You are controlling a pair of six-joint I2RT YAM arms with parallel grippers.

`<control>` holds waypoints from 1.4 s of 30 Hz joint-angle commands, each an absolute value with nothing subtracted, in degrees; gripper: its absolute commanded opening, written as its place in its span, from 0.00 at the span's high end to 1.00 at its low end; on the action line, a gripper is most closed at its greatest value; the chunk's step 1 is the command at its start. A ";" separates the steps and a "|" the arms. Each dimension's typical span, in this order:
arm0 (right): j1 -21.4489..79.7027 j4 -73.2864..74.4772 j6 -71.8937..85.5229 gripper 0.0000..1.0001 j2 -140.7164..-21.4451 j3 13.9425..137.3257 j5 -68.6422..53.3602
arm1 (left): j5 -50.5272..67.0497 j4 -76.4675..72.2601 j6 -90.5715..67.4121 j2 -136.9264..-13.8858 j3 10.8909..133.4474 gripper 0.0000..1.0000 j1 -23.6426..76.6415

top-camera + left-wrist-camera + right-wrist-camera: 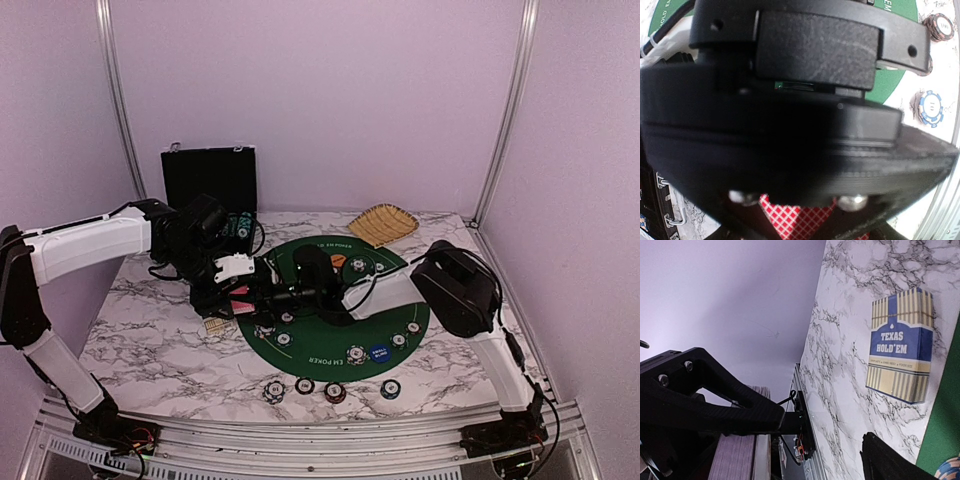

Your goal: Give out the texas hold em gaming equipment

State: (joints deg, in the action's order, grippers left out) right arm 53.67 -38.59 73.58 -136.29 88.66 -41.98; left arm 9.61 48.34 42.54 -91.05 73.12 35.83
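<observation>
Lettering on card box [900, 345] reads only at right wrist.

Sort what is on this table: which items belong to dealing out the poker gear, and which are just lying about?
Job: playing cards, poker chips, blue button, orange button, Texas Hold'Em card box.
Lying about: woven basket, black case.

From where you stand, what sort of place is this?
Probably a robot test booth staged as a poker table: two robot arms at a marble-patterned table, a green poker mat with chips, lilac walls in aluminium framing.
</observation>
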 commanded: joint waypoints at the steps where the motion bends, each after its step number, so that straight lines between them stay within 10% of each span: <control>1: 53.81 -38.09 73.93 0.16 -137.29 90.03 -41.89 | 10.66 49.90 42.35 -90.62 74.48 0.93 35.64; 42: 51.06 -39.37 70.96 0.48 -124.68 77.35 -41.15 | 9.86 50.18 42.14 -91.93 74.56 0.94 35.65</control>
State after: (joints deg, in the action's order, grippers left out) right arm 51.22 -39.38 71.85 -127.63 76.97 -41.06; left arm 9.54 49.43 42.41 -91.37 73.12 35.83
